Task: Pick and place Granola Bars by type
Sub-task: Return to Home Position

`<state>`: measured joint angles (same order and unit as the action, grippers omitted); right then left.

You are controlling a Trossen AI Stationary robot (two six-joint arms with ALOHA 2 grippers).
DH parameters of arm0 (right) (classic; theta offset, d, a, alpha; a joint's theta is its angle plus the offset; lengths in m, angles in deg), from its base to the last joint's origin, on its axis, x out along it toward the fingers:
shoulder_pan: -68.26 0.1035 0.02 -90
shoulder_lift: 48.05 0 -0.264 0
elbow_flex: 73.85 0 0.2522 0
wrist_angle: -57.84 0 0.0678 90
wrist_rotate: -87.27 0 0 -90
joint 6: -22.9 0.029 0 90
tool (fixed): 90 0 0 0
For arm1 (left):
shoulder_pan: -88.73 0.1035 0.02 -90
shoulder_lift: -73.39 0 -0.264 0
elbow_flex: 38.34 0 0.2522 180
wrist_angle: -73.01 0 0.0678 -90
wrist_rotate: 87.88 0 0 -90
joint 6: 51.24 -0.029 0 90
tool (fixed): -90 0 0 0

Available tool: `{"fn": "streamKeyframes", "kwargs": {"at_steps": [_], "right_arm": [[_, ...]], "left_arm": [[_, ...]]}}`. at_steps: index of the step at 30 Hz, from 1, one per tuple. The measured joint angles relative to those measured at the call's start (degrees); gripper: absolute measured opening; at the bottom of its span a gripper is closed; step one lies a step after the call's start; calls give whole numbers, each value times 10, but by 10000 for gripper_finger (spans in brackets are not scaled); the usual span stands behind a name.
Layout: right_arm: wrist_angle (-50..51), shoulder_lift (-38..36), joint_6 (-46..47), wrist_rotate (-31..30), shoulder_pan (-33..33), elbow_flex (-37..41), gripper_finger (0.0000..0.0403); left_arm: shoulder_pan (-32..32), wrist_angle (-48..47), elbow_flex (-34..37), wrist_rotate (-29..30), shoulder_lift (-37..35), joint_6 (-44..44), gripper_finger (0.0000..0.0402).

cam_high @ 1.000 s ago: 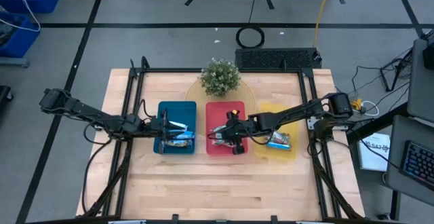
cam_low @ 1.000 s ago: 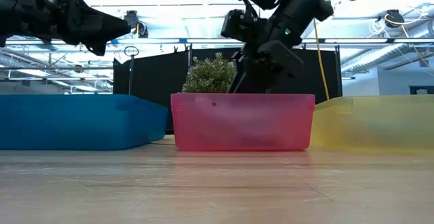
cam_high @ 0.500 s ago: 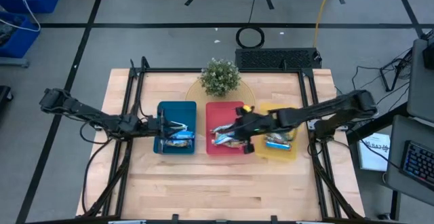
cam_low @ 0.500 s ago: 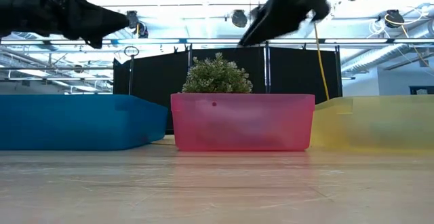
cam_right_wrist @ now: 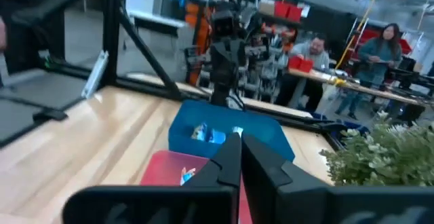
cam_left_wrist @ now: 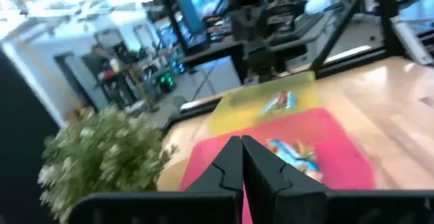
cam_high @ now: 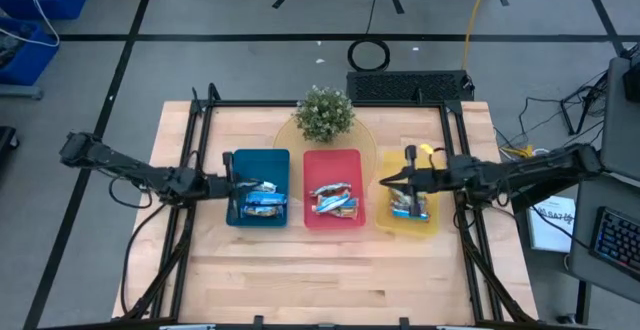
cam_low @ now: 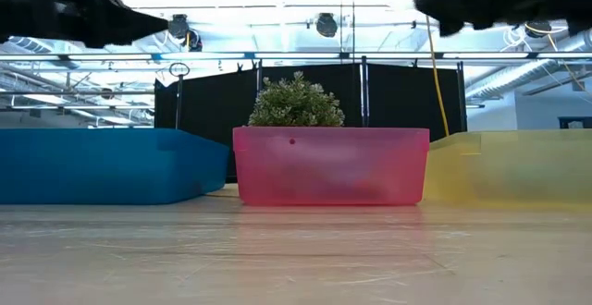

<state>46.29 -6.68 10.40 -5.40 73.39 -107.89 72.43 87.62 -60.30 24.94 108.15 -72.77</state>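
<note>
The Granola Bars (cam_high: 333, 200) lie in three trays set in a row across the table (cam_high: 320, 270). A few are in the blue tray (cam_high: 240, 160) on the left, a few in the red tray (cam_high: 330, 158) in the middle, and some in the yellow tray (cam_high: 432, 228) on the right (their exact count is hard to read from above). The left gripper (cam_high: 230, 184) hangs above the blue tray's left edge, its fingers pressed together with nothing between them. The right gripper (cam_high: 388, 181) hangs over the yellow tray's left edge, pointing toward the red tray, its fingers likewise closed and empty. A small potted plant (cam_high: 325, 113) stands just beyond the red tray, on the far side.
</note>
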Motion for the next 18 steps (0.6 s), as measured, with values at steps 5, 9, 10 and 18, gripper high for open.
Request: {"fn": "streamKeyframes", "kwargs": {"at_steps": [5,9,10,18], "right_arm": [[-9,-92,23,33,-29,66,1],[-27,-150,45,64,-45,108,1],[-28,-160,51,60,-49,115,1],[-4,-207,75,58,-66,164,0]], "left_arm": [[69,-99,-13,-89,-41,21,7],[135,-138,-13,-214,-66,34,5],[153,-143,-13,-244,-67,46,5],[224,-252,-10,-286,-68,101,3]]}}
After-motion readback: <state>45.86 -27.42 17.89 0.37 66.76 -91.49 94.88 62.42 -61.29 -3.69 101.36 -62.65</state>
